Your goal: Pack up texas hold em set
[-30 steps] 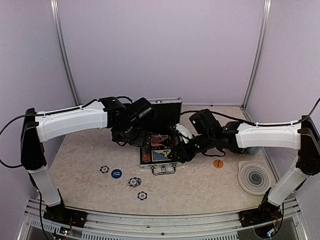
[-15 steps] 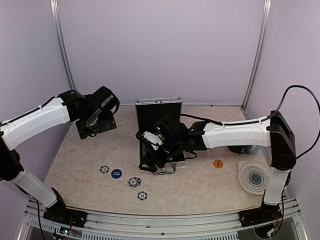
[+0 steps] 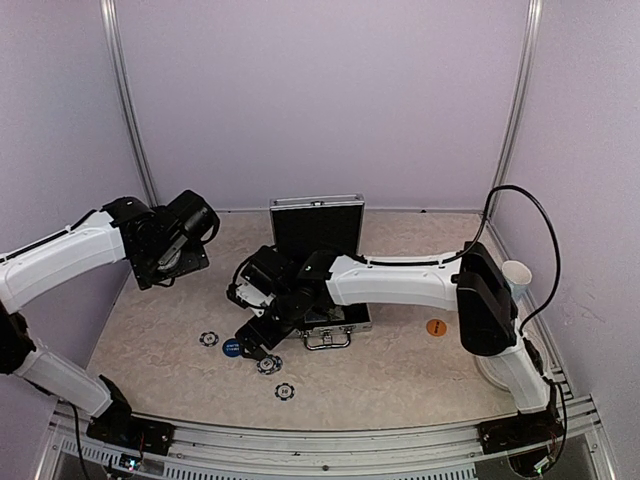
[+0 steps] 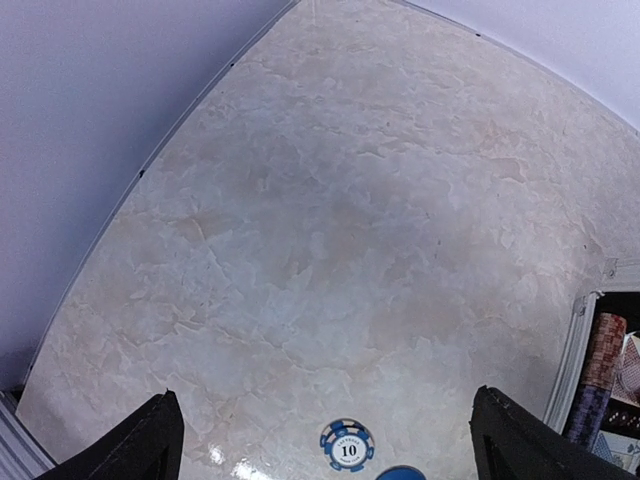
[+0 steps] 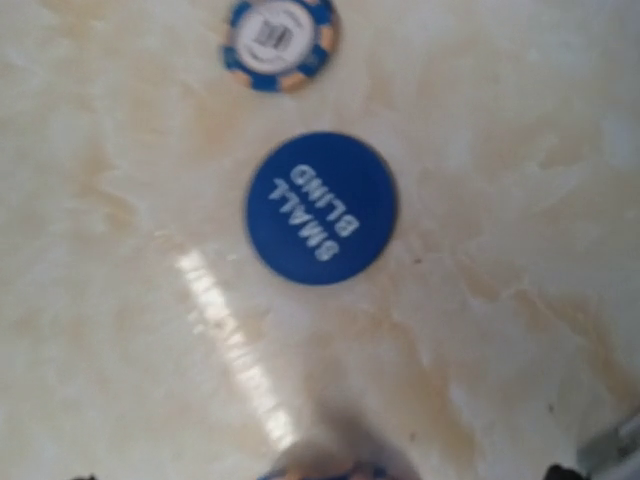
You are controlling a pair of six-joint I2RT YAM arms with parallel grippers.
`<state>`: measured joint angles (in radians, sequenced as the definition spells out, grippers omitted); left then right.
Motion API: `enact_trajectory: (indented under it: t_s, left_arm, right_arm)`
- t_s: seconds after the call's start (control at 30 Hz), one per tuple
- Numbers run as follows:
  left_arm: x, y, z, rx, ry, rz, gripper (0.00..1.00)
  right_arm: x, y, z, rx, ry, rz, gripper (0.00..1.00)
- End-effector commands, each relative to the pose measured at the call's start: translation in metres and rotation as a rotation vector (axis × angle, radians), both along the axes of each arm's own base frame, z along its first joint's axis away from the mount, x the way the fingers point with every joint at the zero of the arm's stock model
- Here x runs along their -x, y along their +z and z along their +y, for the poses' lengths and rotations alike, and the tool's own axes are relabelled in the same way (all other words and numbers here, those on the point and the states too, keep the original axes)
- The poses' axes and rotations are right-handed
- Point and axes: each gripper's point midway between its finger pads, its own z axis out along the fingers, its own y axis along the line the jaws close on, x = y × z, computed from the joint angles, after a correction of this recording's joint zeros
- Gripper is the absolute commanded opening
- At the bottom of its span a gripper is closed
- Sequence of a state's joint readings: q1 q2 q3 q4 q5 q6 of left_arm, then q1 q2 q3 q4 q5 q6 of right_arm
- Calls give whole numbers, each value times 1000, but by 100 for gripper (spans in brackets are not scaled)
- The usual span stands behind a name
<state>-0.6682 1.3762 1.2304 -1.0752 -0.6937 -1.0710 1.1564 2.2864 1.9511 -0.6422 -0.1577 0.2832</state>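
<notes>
While the right gripper (image 3: 256,345) gapes, blue button (image 5: 322,208) lies beyond its jaws

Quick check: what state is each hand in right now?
Left hand: open, holding nothing.
Right hand: open, holding nothing, above the blue button.

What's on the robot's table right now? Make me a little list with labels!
case: open, lid standing up
chips: three, loose on the table
blue button: on the table, says SMALL BLIND
orange button: on the table, right of the case
left pincer: open, empty
right pincer: open, empty, over the blue button
</notes>
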Motion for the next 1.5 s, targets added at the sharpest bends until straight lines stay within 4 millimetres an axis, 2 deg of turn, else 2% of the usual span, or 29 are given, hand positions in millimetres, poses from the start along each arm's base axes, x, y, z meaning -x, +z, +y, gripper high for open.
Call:
enact_trajectory:
  t_s: [0.0, 0.2, 0.43, 0.77, 1.47]
  left_arm:
    - [-4, 4, 12, -49, 30, -45, 99]
    - [-8, 7, 19, -91, 32, -72, 99]
    - [-13, 1, 26, -108, 35, -77, 99]
    - [-14, -9, 29, -108, 33, -67, 99]
    - [-15, -28, 35, -92, 22, -30, 99]
  right_arm:
    - [-1, -26, -8, 129, -57, 17, 97]
    - [-3, -47, -11, 192, -91, 31, 97]
    - [2, -46, -9, 215, -101, 30, 97]
    - [12, -57, -16, 280, -105, 19, 95]
    - [21, -72, -18, 346, -96, -13, 86]
